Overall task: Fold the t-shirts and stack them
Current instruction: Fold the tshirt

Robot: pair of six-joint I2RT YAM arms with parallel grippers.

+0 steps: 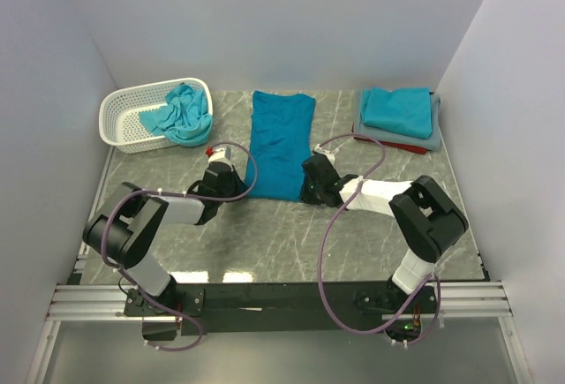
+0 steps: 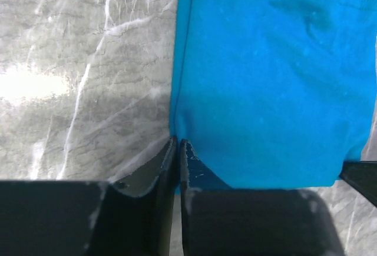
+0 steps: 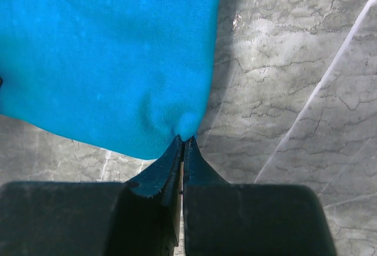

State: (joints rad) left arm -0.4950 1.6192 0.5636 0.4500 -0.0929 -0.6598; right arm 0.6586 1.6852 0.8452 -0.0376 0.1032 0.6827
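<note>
Lying flat and lengthwise at mid-table, the blue t-shirt (image 1: pixel 281 144) is folded into a narrow strip. The left gripper (image 2: pixel 177 144) sits at its near left corner, jaws drawn almost together on the hem edge. The right gripper (image 3: pixel 182 141) is pinched tight on the near right corner, where the fabric puckers. A folded stack (image 1: pixel 399 115), turquoise over grey over red, rests at the far right. Crumpled teal shirts (image 1: pixel 181 115) lie in the right part of the white lattice basket (image 1: pixel 132 119) at the far left of the table (image 1: pixel 265 243).
</note>
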